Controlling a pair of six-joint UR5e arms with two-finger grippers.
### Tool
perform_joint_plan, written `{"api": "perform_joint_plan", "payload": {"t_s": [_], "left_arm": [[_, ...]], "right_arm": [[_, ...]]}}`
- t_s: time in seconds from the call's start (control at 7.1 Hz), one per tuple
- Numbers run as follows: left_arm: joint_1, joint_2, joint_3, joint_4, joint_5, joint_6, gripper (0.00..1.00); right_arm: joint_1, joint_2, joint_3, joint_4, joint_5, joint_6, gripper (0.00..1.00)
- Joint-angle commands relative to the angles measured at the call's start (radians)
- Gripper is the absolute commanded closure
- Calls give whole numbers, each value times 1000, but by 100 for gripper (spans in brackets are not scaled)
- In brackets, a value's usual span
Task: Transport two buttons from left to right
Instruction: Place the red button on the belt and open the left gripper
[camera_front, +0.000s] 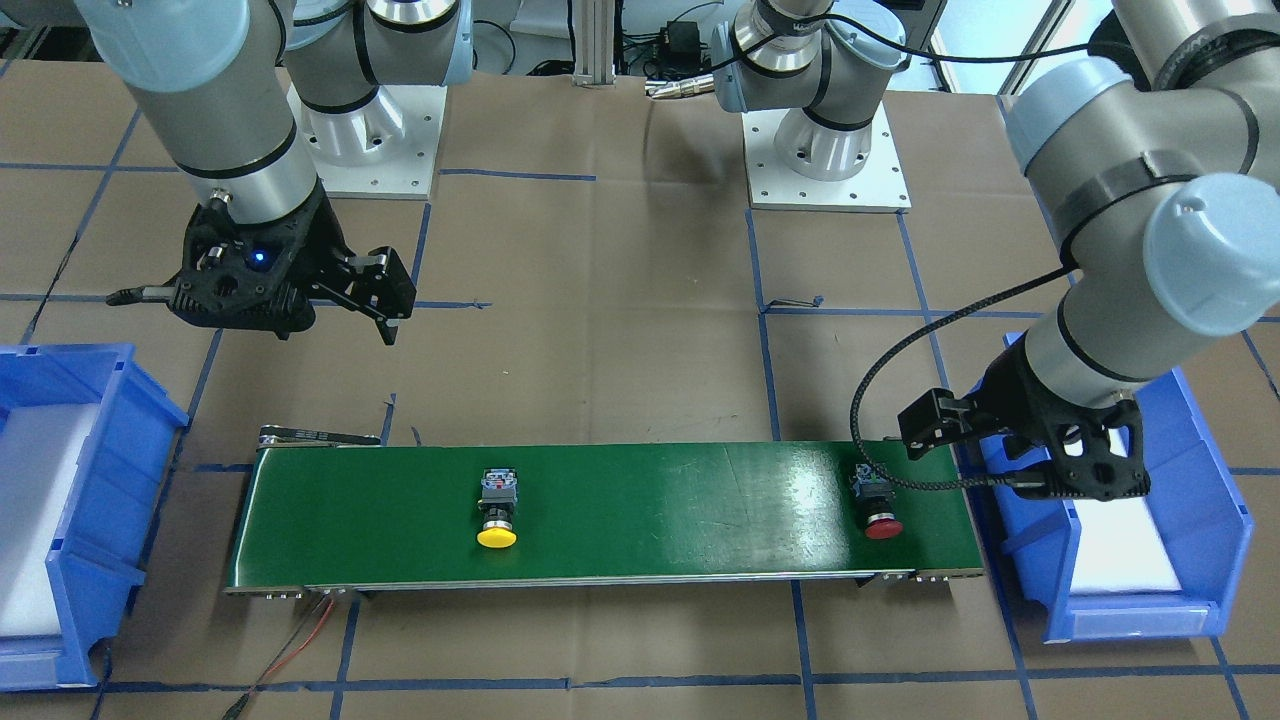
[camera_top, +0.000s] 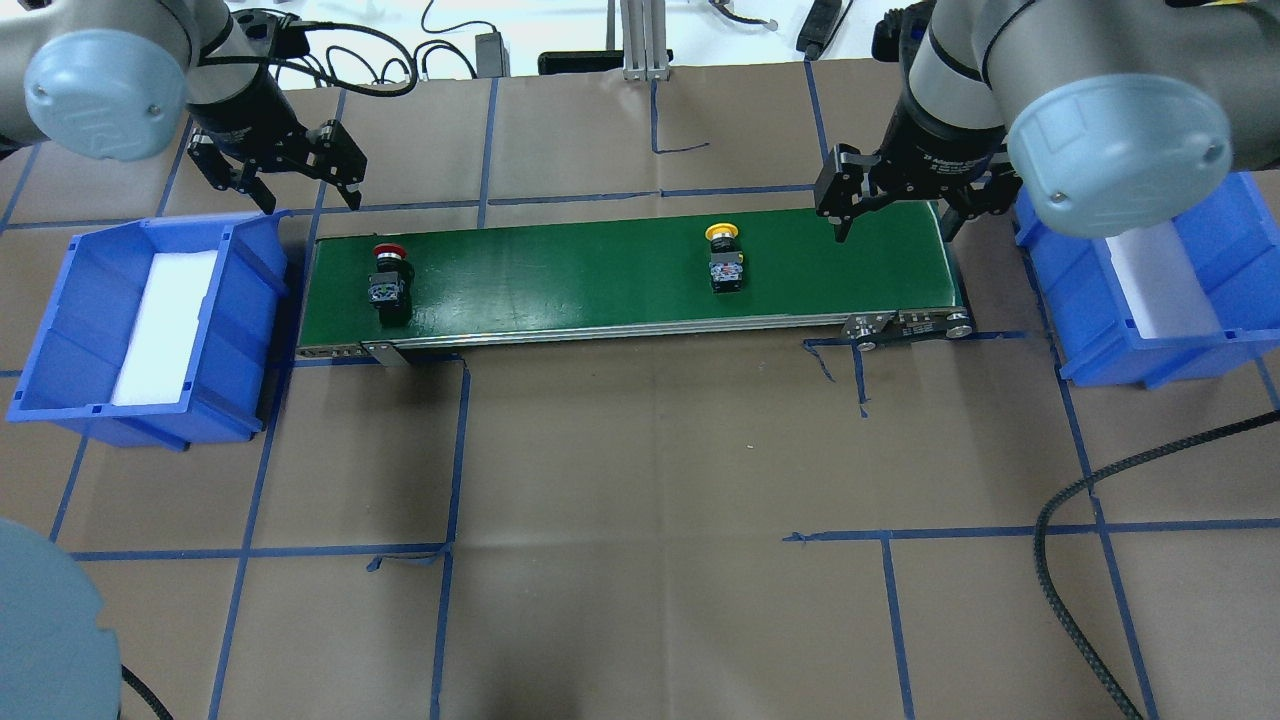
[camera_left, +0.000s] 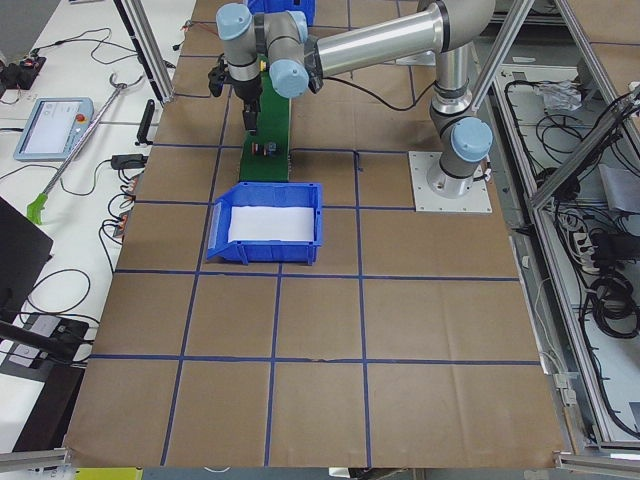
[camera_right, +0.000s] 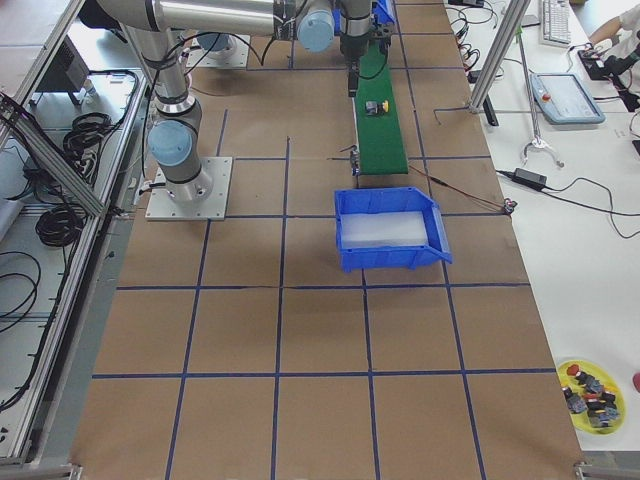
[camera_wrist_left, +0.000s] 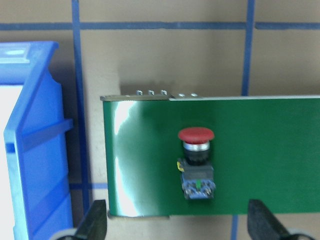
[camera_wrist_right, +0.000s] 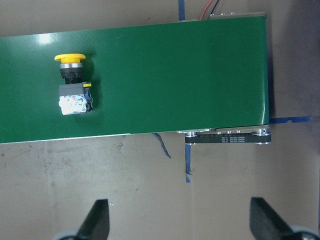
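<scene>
The green belt (camera_top: 600, 280) is glossy (lamp glare streaks it), the worktop (camera_top: 640, 480) matt brown paper, the blue bins (camera_top: 70, 320) shiny plastic, and the red button (camera_wrist_left: 196, 160) and yellow button (camera_wrist_right: 72, 85) carry smooth plastic caps.

No legible txt/labels; tiny print on belt roller (camera_wrist_right: 227, 136) unreadable.

In the overhead view the red-capped button (camera_top: 387, 280) lies on its side at the left end of the green belt (camera_top: 560, 280), the yellow-capped button (camera_top: 724, 262) right of centre.
</scene>
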Motion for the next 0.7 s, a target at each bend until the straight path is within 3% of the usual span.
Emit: {"api": "perform_joint_plan", "payload": {"t_s": [0.0,0.42,0.56], "left_arm": [[-65,78,8,-89,4,-37,0],[-67,171,-62,-118,-3,-37,0],[-67,177,-89,-108,-2,-39,0]], "right_arm": [[0,65,1,-130,8,3,0],[5,182,6,-246,23,14,0],[5,198,4,-254,67,17,0]]}}
